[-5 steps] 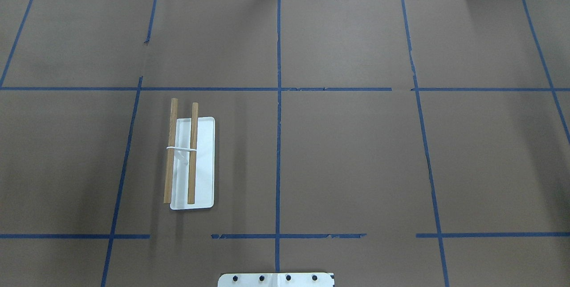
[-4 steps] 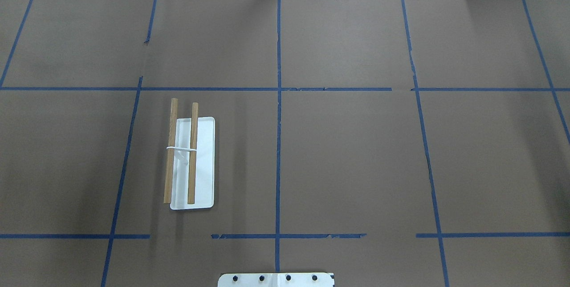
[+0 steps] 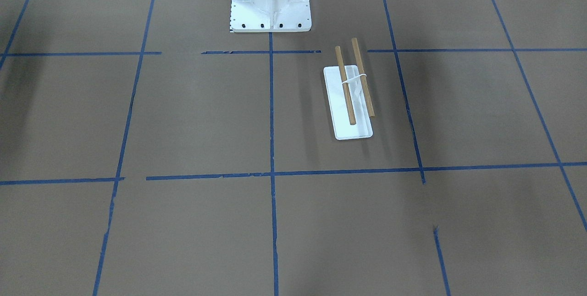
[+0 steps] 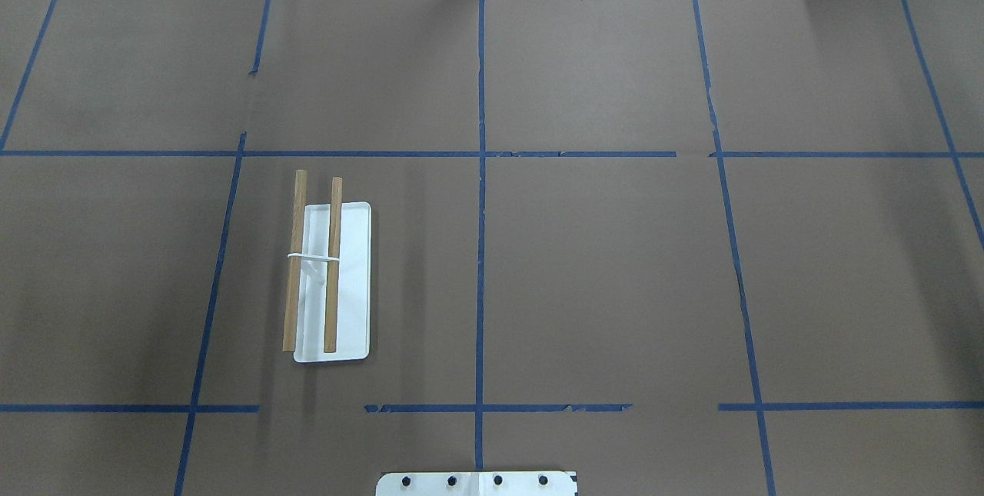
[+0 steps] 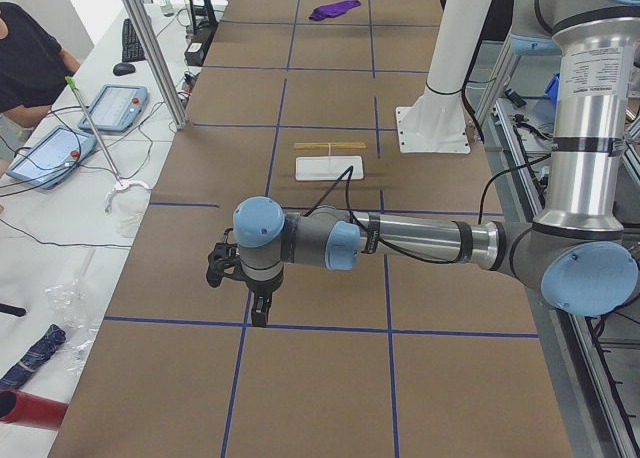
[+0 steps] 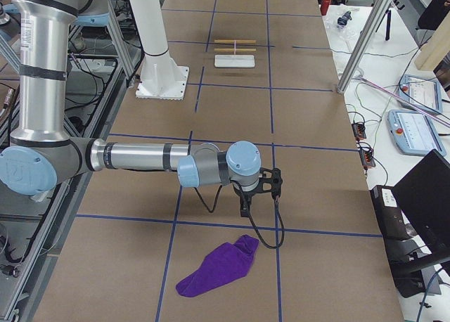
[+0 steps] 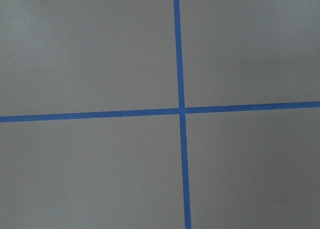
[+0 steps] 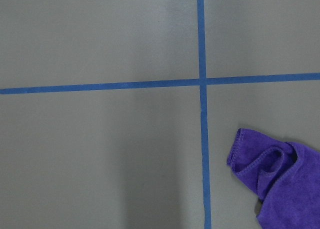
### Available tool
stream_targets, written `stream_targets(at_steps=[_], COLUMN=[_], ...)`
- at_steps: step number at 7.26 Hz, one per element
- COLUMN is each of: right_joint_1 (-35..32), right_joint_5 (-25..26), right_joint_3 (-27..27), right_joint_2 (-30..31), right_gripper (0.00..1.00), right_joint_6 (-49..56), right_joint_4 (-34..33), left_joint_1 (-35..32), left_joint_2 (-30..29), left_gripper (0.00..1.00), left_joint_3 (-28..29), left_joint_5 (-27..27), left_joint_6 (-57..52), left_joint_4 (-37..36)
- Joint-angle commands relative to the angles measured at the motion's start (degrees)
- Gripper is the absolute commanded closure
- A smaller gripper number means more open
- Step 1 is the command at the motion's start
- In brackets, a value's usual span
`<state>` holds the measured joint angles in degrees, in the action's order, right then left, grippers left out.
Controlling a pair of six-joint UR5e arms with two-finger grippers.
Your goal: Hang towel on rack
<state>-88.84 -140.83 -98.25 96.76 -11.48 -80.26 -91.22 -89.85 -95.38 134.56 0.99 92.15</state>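
Note:
The rack (image 4: 332, 265), two wooden dowels over a white base, stands on the left half of the table; it also shows in the front-facing view (image 3: 351, 98) and both side views (image 5: 330, 158) (image 6: 234, 55). The purple towel (image 6: 218, 269) lies crumpled on the table at the far right end, also seen in the left side view (image 5: 335, 10) and right wrist view (image 8: 280, 184). My right gripper (image 6: 244, 211) hangs above the table just beyond the towel. My left gripper (image 5: 258, 313) hangs over a tape cross at the other end. I cannot tell whether either is open or shut.
The white bolted pedestal (image 3: 270, 2) stands at the robot's side of the table, near the rack. Blue tape lines (image 4: 480, 250) grid the brown surface. A person and tablets (image 5: 60, 143) are beside the table, with a metal post (image 5: 155, 53).

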Motion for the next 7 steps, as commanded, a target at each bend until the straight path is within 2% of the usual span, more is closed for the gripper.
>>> stream_targets(at_steps=[1, 2, 4, 6, 7], right_joint_1=[0.5, 0.5, 0.7, 1.3, 2.1], right_joint_5=[-0.1, 0.2, 4.4, 7.8, 7.9], right_joint_3=[3.7, 7.9, 19.1, 31.2, 35.2], right_joint_2=[-0.7, -2.1, -3.7, -6.0, -7.2], right_gripper=[0.0, 0.0, 0.0, 0.0, 0.0], right_joint_6=[-0.5, 4.1, 18.5, 21.5, 21.5], right_joint_4=[0.0, 1.2, 9.6, 21.7, 24.7], left_joint_1=[0.1, 0.0, -0.1, -0.1, -0.1], left_joint_2=[0.0, 0.1, 0.1, 0.1, 0.1], left_gripper=[0.0, 0.0, 0.0, 0.0, 0.0], left_joint_3=[-0.8, -1.0, -1.7, -2.2, -2.5], left_joint_5=[0.0, 0.0, 0.0, 0.0, 0.0], left_joint_6=[0.1, 0.1, 0.0, 0.0, 0.0], left_joint_4=[0.0, 0.0, 0.1, 0.1, 0.1])
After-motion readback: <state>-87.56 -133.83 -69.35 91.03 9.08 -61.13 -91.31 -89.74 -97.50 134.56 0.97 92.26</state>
